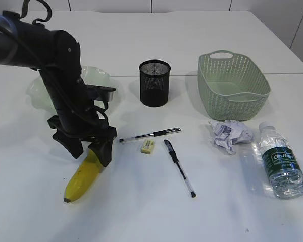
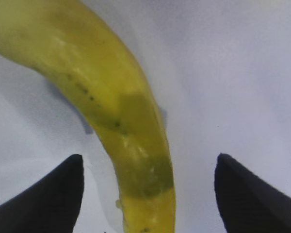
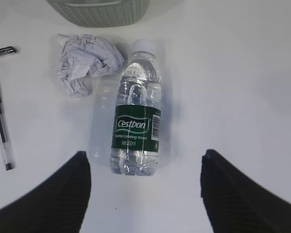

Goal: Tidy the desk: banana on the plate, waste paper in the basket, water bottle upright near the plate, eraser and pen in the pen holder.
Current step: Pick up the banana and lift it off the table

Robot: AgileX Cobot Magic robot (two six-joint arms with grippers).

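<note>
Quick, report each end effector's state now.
Left end effector: open, straddling the banana, not clamped on it.
Right end effector: open, empty, above the lying water bottle.

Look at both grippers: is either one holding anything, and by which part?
Nothing is held. The left gripper is open, its fingers straddling the banana near its upper end without closing. The right gripper hangs open above the lying water bottle.

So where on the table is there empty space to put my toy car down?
The desk is bare along the near edge, between the banana and the water bottle. The far side behind the pen holder and basket is bare too. The middle is crowded with pens, eraser and waste paper.
</note>
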